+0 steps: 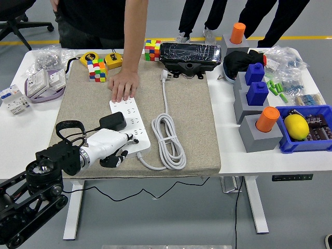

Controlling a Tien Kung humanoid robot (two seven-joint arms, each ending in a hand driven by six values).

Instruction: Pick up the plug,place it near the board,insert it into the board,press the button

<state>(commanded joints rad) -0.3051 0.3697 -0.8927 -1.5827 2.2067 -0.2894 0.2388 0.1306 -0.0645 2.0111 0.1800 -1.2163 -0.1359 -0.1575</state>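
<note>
The left hand [110,147] lies low over the near end of the white power strip [129,126] on the tan mat [192,119] by the counter's [21,140] near edge — its fingers [117,157] are curled downward and grip nothing. The black plug [112,121] sits in the strip just beyond the hand. At the strip's far end a person's hand [123,85] presses flat on it. To the right lies the coiled white cord [168,140].
</note>
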